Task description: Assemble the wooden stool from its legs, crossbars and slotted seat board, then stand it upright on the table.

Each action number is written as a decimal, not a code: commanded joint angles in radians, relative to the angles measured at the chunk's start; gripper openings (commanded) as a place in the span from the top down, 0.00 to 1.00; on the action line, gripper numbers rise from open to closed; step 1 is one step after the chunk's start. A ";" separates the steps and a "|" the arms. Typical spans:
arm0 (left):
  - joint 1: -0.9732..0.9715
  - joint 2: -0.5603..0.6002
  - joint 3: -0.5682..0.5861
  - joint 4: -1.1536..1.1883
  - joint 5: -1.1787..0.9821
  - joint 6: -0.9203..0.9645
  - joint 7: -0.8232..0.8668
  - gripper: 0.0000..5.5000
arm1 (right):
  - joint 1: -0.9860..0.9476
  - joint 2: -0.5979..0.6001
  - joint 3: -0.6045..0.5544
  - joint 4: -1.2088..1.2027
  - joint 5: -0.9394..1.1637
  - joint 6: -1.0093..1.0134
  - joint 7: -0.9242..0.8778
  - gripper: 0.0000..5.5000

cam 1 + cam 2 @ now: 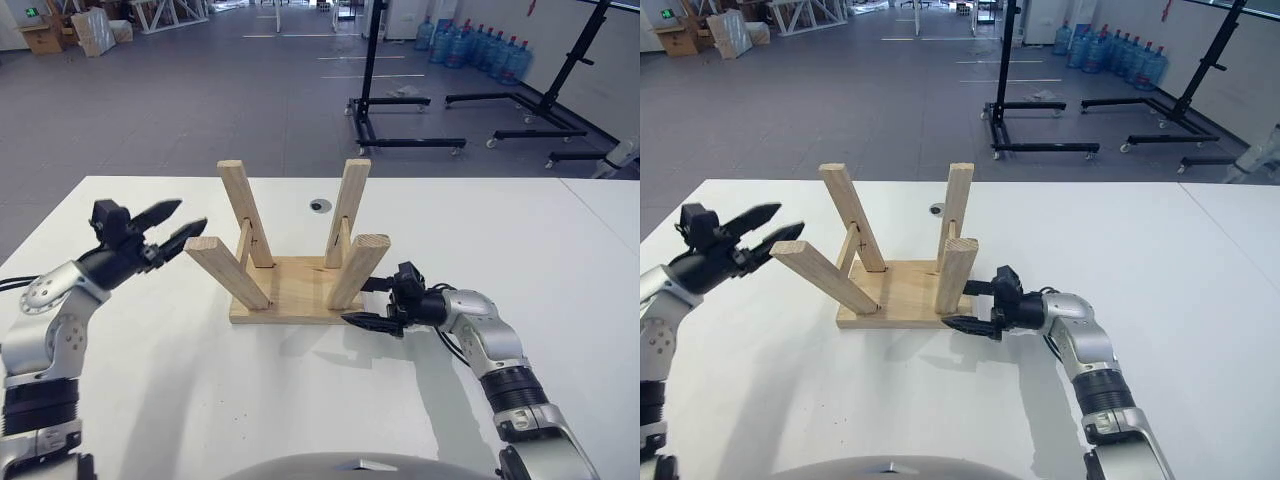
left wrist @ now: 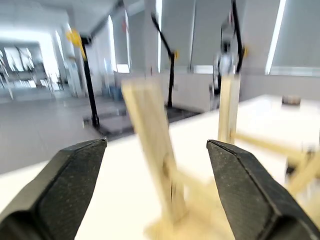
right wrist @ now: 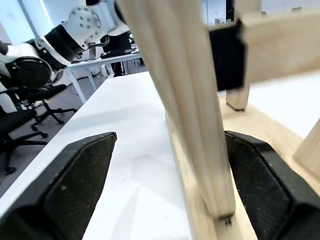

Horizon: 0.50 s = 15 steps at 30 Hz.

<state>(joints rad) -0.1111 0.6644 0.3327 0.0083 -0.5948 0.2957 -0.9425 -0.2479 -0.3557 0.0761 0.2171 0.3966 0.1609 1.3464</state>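
The wooden stool lies upside down on the white table, its seat board (image 1: 290, 292) flat and several legs pointing up. The near-left leg (image 1: 226, 272) leans toward my left gripper (image 1: 190, 215). That gripper is open and hovers just left of the leg's top end, and in the left wrist view its fingers (image 2: 67, 190) frame the blurred far-left leg (image 2: 150, 140). My right gripper (image 1: 360, 303) is open at the board's near-right corner. Its fingers (image 3: 75, 185) stand on either side of the foot of the near-right leg (image 3: 190, 100). Short crossbars (image 1: 243, 243) join the leg pairs.
A small round hole (image 1: 319, 205) is in the table behind the stool. A second white table (image 1: 612, 205) adjoins on the right. Black wheeled stands (image 1: 405, 140) and water bottles (image 1: 480, 45) are on the floor beyond the far edge.
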 commanded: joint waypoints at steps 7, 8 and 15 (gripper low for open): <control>-0.022 0.075 -0.307 0.104 0.255 -0.153 -0.244 0.33 | -0.047 -0.019 0.043 0.140 -0.126 -0.204 -0.065 0.29; -0.028 0.068 -0.318 0.089 0.247 -0.148 -0.252 0.33 | -0.051 -0.023 0.043 0.162 -0.135 -0.227 -0.066 0.29; -0.031 0.008 -0.370 0.060 0.238 -0.138 -0.252 0.33 | -0.077 -0.029 0.051 0.205 -0.141 -0.273 -0.054 0.29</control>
<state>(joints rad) -0.1327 0.6818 -0.0286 0.0794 -0.3488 0.1484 -1.1975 -0.2959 -0.3779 0.1235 0.4179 0.2563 -0.1035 1.2844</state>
